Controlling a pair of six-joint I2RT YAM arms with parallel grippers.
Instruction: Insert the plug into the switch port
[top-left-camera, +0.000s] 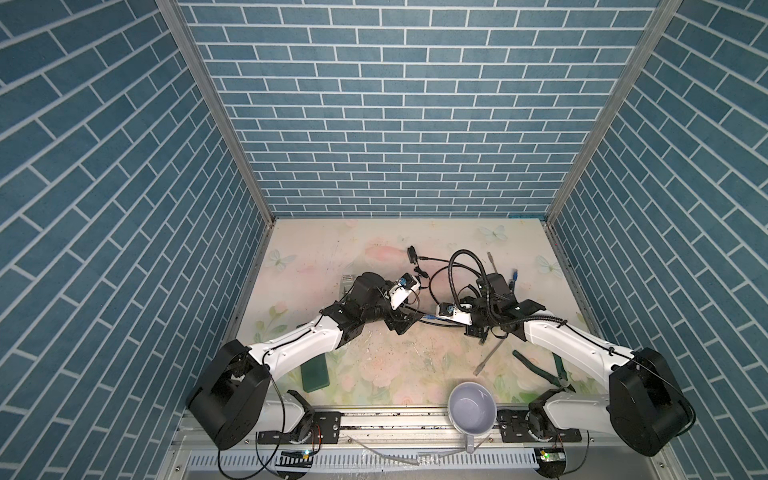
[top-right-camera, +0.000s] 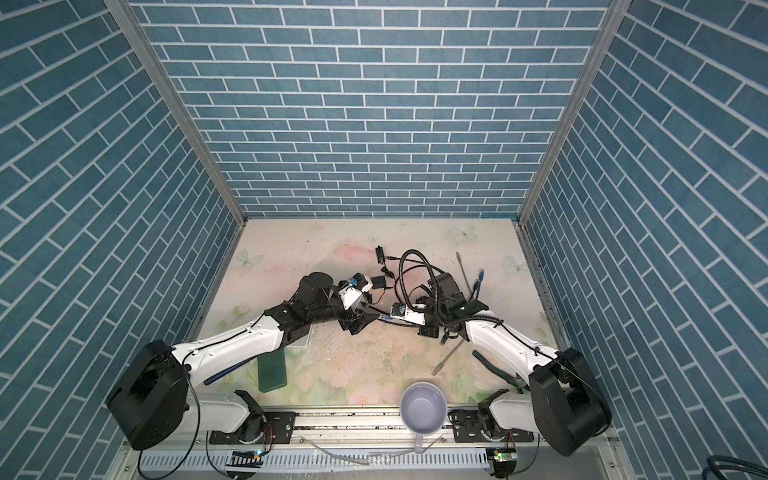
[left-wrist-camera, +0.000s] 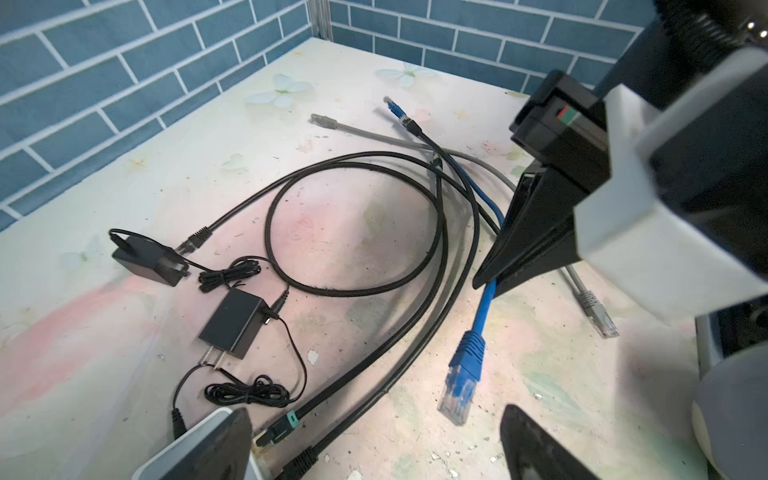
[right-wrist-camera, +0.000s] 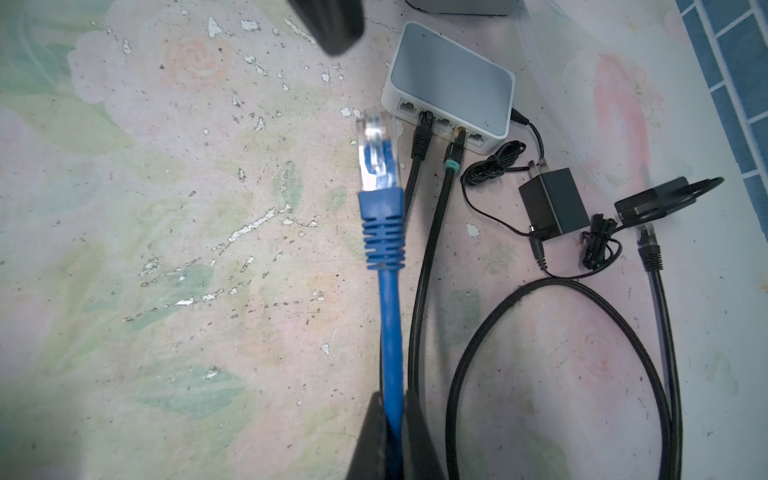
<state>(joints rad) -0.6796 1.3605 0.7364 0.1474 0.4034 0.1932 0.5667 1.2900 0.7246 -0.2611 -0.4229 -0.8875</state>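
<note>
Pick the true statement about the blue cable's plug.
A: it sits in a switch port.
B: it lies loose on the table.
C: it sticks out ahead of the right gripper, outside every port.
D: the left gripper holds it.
C: in the right wrist view the right gripper is shut on the blue cable, and its plug shows whole, its clear tip outside the ports of the white switch.

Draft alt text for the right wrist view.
The right end effector pinches a blue Ethernet cable, its clear plastic plug aimed at, but not yet in, the port row of a small white rectangular network switch. Two black cables already occupy ports. A black boxy power adapter lies beside them on the worn floral tabletop.
</note>
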